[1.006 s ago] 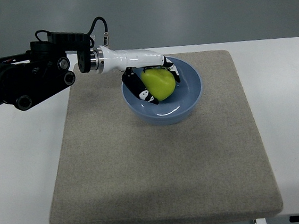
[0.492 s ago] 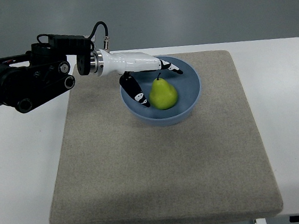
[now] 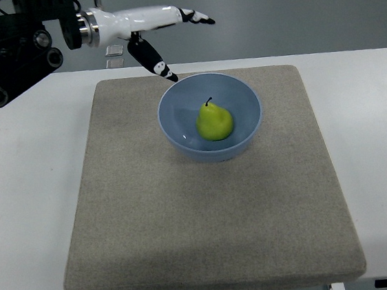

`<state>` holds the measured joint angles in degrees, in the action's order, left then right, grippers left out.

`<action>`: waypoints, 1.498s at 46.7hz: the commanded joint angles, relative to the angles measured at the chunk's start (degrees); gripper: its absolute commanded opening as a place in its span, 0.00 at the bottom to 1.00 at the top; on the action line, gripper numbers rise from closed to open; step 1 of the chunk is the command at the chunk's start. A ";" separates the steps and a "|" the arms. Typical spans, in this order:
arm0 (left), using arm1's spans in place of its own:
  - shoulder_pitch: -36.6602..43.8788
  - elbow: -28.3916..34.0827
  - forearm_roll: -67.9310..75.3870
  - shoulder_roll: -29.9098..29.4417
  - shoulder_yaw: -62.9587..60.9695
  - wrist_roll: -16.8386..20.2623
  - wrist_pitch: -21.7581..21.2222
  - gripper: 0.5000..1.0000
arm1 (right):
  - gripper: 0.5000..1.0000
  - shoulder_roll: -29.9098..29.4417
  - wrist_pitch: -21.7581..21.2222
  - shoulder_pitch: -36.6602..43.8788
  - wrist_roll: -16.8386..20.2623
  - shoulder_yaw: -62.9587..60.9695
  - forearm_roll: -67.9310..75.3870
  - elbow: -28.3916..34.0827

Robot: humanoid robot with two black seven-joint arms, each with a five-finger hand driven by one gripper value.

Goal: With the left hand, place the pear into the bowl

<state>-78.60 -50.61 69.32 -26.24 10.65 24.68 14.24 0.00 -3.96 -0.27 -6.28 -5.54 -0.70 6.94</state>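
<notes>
A yellow-green pear [image 3: 215, 122] with a dark stem sits upright inside the blue bowl [image 3: 178, 113], near its middle. The bowl stands on a grey mat at the mat's far centre. My left hand [image 3: 184, 43] is white with black fingertips; it is up and away from the bowl, behind its far left rim, fingers spread and holding nothing. Its thumb points down toward the bowl's rim without touching it. The right arm does not show.
The grey mat [image 3: 209, 226] covers most of the white table [image 3: 26, 204]. My black left arm [image 3: 10, 50] comes in at the top left. The grey floor lies beyond the table's far edge.
My left hand let go of the pear, which now rests in the bowl, then opened and lifted up and back toward the far left.
</notes>
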 commanded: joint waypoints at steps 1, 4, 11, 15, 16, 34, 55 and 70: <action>0.64 1.39 -5.05 -1.35 1.91 0.01 0.00 0.99 | 0.85 0.00 0.00 0.00 0.04 0.00 0.00 0.00; 0.73 1.48 -9.97 -2.50 2.09 0.10 -0.09 0.99 | 0.85 0.00 0.00 0.00 -0.04 0.00 0.00 0.00; 4.85 1.40 -23.59 -3.38 2.27 0.10 -0.18 0.99 | 0.85 0.00 0.00 0.00 0.04 0.00 0.00 0.00; 6.26 1.57 -30.80 -3.47 2.26 0.19 -0.35 0.99 | 0.85 0.00 0.00 0.00 -0.04 0.00 0.00 0.00; 6.96 1.57 -32.30 -3.47 2.27 0.19 -0.35 0.99 | 0.85 0.00 0.00 0.00 0.04 0.00 0.00 0.00; 19.44 2.45 -47.77 -4.52 9.81 0.10 0.08 0.99 | 0.85 0.00 0.00 0.00 0.04 0.00 0.00 0.00; 29.20 2.71 -68.08 -6.01 12.99 -2.44 10.54 0.99 | 0.85 0.00 -0.70 0.00 -0.04 -0.09 0.26 0.61; 30.61 12.64 -79.16 -6.02 13.08 -12.99 20.76 0.99 | 0.85 0.00 -0.70 0.00 -0.04 -0.17 0.26 1.05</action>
<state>-48.01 -39.84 -9.47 -32.33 23.70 12.74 34.72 0.00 -4.76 -0.26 -6.27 -5.64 -0.43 7.99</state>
